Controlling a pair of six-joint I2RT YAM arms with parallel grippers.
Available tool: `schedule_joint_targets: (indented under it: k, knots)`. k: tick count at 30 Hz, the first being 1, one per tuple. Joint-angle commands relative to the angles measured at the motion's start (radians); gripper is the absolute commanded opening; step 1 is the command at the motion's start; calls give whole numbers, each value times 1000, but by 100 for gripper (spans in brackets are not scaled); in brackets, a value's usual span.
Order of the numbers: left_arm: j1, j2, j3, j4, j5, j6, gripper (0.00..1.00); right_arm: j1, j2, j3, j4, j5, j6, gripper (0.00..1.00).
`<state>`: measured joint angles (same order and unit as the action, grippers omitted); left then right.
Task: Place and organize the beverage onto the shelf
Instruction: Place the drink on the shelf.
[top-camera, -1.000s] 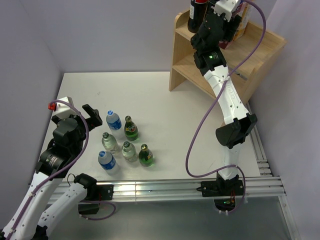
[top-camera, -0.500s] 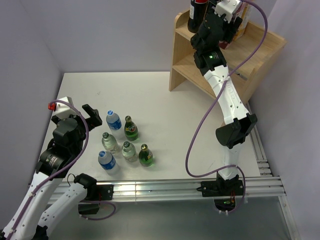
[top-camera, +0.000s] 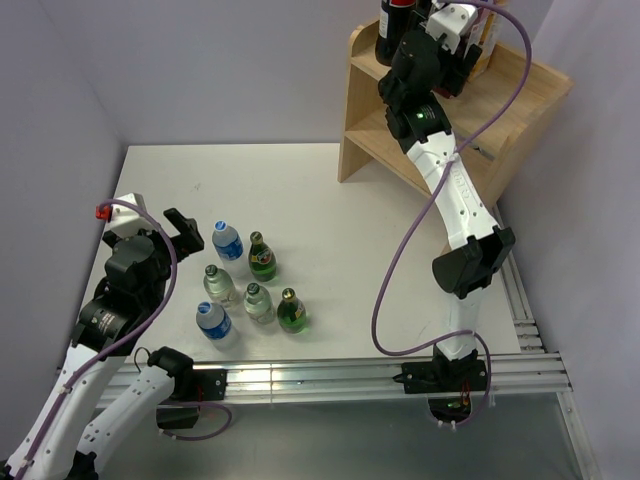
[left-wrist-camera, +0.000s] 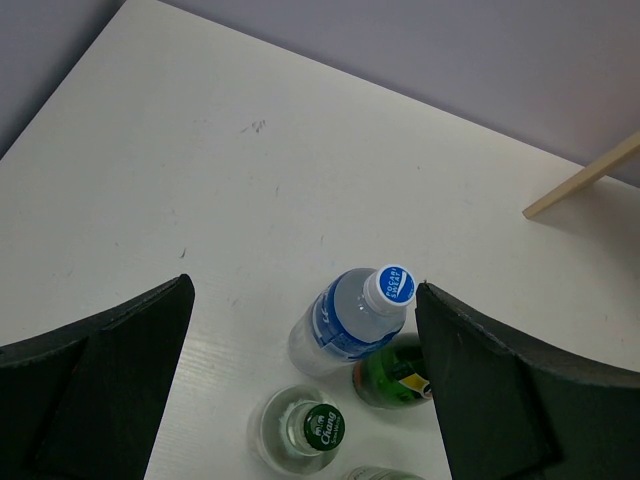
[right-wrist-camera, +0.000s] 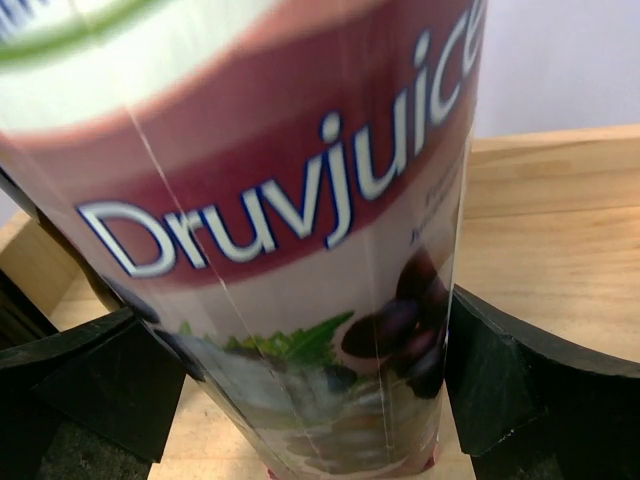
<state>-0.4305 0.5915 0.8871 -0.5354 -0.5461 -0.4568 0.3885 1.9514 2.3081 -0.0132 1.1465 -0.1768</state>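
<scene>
Right wrist view: juice carton (right-wrist-camera: 300, 200) stands on shelf (right-wrist-camera: 560, 230) top tier inside right tool (right-wrist-camera: 295, 330), set wide, grip or release unclear; placing likely ending, next needs a straight retreat without tipping it; left tool (left-wrist-camera: 302, 288) spread, empty, over tabletop (left-wrist-camera: 200, 150) water bottle (left-wrist-camera: 350, 315).

Your upright juice carton (right-wrist-camera: 300, 230), "Druvjuice" on red, stands on the wooden shelf (right-wrist-camera: 560, 220) between the right fingers (right-wrist-camera: 520, 390). Six green and clear bottles (top-camera: 258, 300) stand just ahead of the left fingers (left-wrist-camera: 100, 380).
</scene>
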Motion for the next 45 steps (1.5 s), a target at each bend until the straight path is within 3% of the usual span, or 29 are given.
schedule_joint_targets:
  k: [1, 19, 31, 45]
  knots:
    - [7, -7, 3, 32, 12, 14, 99, 29, 0, -52, -48, -31, 99, 100]
    - [33, 1, 1, 34, 28, 9, 99, 41, -138, -153, -79, -185, 155, 100]
    - [44, 21, 4, 31, 49, 10, 99, 39, -172, -214, -56, -108, 114, 100]
    - [49, 22, 4, 32, 54, 10, 99, 38, -262, -334, -22, -129, 97, 100]
